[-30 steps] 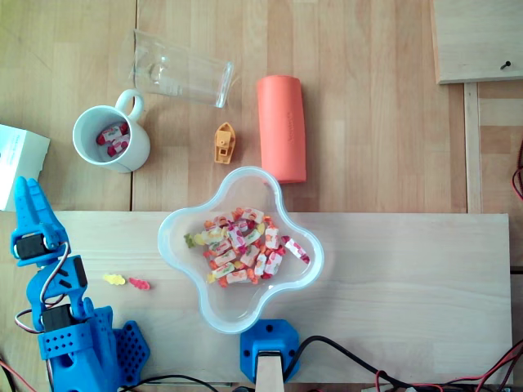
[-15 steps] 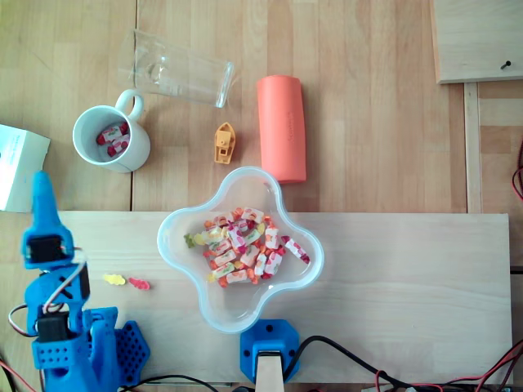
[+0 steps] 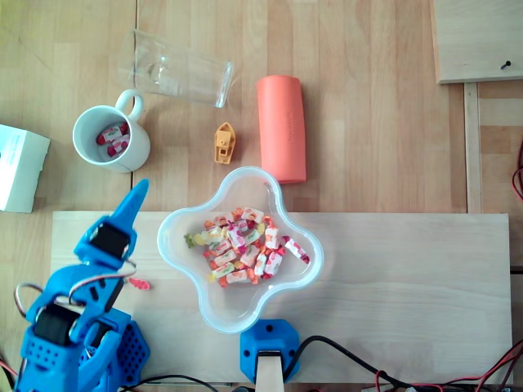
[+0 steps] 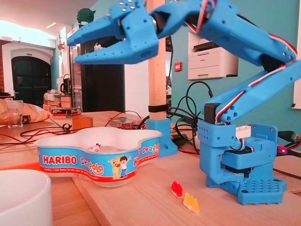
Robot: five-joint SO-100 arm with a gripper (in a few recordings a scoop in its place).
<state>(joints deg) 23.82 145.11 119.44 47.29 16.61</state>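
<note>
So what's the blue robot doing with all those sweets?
The robot's gripper is open and holds nothing. It hangs in the air beside the clear bowl of wrapped sweets, just below the white mug in the overhead view. Two gummy bears lie on the board by the robot's base.

table (image 3: 368, 98) | on it: mug (image 3: 137, 152), glass (image 3: 180, 72), orange roll (image 3: 282, 126), toy boat (image 3: 224, 143), white box (image 3: 20, 167), board (image 3: 409, 278) | on board: bowl (image 3: 245, 317), gummies (image 4: 177, 189)

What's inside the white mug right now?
The white mug holds a few red-and-white wrapped candies, seen from overhead. Its wall hides part of the bottom, so the exact count is unclear.
</note>
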